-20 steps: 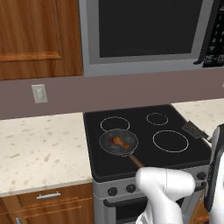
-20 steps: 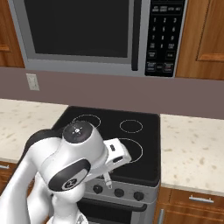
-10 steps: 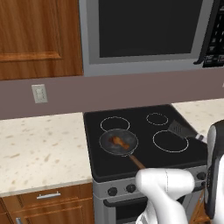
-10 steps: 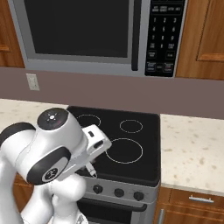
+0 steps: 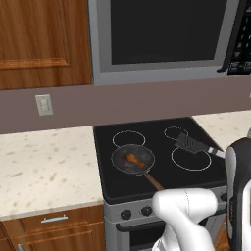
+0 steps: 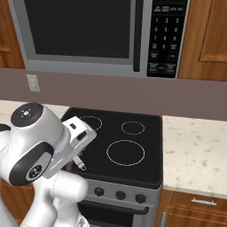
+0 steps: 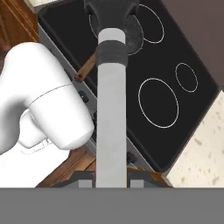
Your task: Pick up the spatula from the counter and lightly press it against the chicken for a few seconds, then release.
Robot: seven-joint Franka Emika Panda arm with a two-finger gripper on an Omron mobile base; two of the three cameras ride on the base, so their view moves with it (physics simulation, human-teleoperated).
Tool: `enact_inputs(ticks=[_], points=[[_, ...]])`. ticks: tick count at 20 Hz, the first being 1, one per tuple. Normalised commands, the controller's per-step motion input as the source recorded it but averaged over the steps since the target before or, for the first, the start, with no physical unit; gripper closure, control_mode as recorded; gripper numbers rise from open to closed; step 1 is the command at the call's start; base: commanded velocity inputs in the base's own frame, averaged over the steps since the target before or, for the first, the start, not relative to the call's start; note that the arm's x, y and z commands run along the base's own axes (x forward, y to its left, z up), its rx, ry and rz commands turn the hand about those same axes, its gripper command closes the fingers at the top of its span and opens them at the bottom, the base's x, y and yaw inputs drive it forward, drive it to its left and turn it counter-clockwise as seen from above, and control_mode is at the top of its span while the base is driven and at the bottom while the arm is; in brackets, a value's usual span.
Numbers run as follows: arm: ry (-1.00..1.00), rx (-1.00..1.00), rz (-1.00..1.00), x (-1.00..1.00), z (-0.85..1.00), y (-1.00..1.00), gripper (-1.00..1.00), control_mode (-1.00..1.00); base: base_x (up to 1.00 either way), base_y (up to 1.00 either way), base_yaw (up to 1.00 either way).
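Gripper (image 7: 111, 177) clamps spatula (image 7: 111, 109) — over stove (image 7: 183, 113).

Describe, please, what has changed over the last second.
The gripper, shut on the spatula, has carried it left across the stove toward the pan, and the arm swung left with it. The pan and the chicken stayed put.

Light: even, diffuse, medium-bright in all views.
Brightest: white robot arm.
Darkest: matte black stovetop (image 5: 162, 144), little surface detail.
Sharpness: coarse render, soft edges.
Hand view: spatula (image 7: 111, 118) looms large near the lens, perspective stretched.
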Motion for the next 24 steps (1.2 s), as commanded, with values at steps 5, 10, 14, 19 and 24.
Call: enact_inputs(ticks=[5, 10, 14, 19, 24], points=[[0.03, -0.07, 0.01, 0.0, 0.2, 0.15, 1.0, -1.0, 0.0, 0.0, 0.0], [0.04, -0.06, 0.03, 0.0, 0.04, 0.2, 1.0, -1.0, 0.0, 0.0, 0.0], [0.09, -0.06, 0.03, 0.02, 0.0, 0.25, 1.0, -1.0, 0.0, 0.0, 0.0], [0.11, -0.03, 0.05, 0.13, 0.0, 0.04, 1.0, -1.0, 0.0, 0.0, 0.0], [0.14, 0.0, 0.1, 0.3, 0.0, 0.0, 1.0, -1.0, 0.0, 0.0, 0.0]])
